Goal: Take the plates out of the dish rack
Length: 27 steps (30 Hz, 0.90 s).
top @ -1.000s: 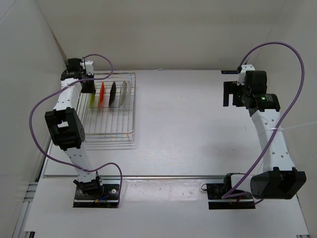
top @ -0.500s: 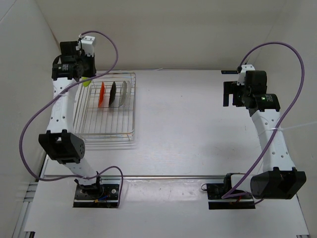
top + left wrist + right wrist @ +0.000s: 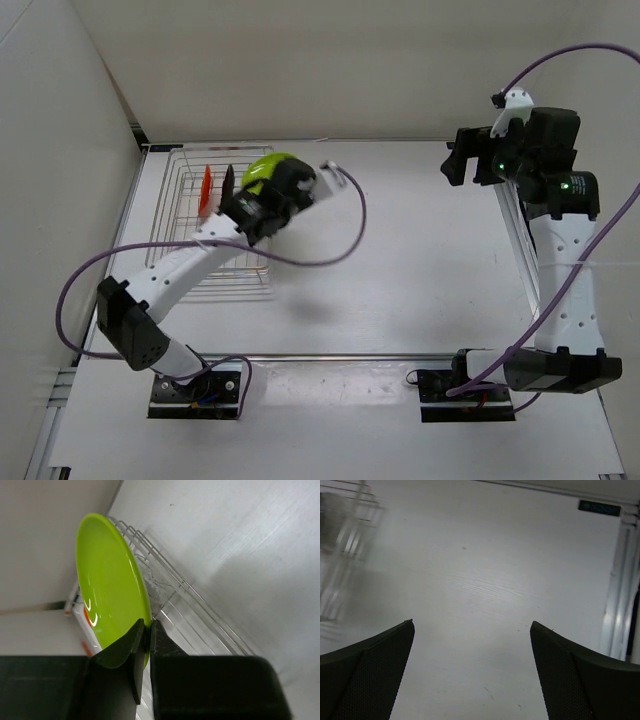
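Green plate [image 3: 107,587]: rim pinched in my left end effector [image 3: 147,626], held edge-up over the dish rack [image 3: 185,200] to clear its wires. Right end effector [image 3: 472,623]: spread wide, moving at far right.

White table [image 3: 400,260], dish rack [image 3: 178,225] on it

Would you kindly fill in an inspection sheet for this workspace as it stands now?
Surface: white table, dark label near its far right edge.
Job's things: lime green plate held above the dish rack; orange-red plate and black plate stand on edge inside; clear plate partly visible.
Clutter: nothing seen.
Grippers: left gripper shut on the lime green plate's rim; right gripper open, empty.
Cables: purple cables loop along both arms.
Surroundings: plain white walls.
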Tool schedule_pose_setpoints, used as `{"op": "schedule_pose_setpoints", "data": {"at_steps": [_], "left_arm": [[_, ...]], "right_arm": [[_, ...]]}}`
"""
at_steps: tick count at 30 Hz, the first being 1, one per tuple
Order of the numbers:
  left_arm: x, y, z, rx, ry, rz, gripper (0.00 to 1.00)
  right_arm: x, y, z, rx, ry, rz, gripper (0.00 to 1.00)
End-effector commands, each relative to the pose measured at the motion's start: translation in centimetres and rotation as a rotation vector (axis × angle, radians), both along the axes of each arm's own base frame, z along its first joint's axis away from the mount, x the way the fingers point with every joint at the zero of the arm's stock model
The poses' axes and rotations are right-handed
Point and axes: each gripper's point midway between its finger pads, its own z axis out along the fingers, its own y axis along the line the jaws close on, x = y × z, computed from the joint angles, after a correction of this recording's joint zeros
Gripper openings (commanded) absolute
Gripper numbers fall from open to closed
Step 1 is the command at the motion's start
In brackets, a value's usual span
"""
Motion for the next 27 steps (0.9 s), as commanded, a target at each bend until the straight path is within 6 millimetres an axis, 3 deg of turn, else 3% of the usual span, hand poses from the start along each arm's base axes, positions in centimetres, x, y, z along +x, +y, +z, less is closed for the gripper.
{"op": "schedule_pose_setpoints", "data": {"at_steps": [1, 2, 3, 4, 6, 7, 13, 18, 27], "left_arm": [[-2.4, -0.1, 4.6, 0.246, -0.304, 0.028, 0.11], [-3.3, -0.8, 2.6, 0.366, -0.315, -0.037, 0.11], [-4.1, -1.4, 2.3, 0.428, -0.347, -0.041, 0.11], [-5.7, -3.9, 2.7, 0.419, -0.41, -0.102, 0.11], [-7.3, -5.2, 1.6, 0.549, -0.447, -0.178, 0.11], [-8.5, -6.9, 1.2, 0.575, -0.469, -0.235, 0.11], [-12.8, -13.5, 2.4, 0.587, -0.577, -0.4, 0.11], [-14.6, -16.2, 1.8, 0.593, -0.611, -0.455, 0.11], [-15.0, -18.4, 4.2, 0.551, -0.68, -0.454, 0.11]], "right_arm": [[-2.1, 5.0, 3.5, 0.153, -0.034, 0.281, 0.99], [-2.3, 5.7, 4.0, 0.176, -0.031, 0.321, 0.97], [-2.6, 6.3, 4.1, 0.197, -0.021, 0.356, 0.97], [-3.0, 6.8, 4.3, 0.211, -0.026, 0.397, 0.95], [-3.5, 8.2, 3.6, 0.245, 0.015, 0.487, 0.89], [-3.5, 8.7, 3.4, 0.244, 0.02, 0.512, 0.89], [-4.1, 10.8, 2.2, 0.162, 0.032, 0.613, 0.91], [-5.2, 12.4, 0.3, 0.132, 0.09, 0.675, 0.91], [-4.7, 13.1, -3.0, 0.12, 0.178, 0.683, 0.79]]}}
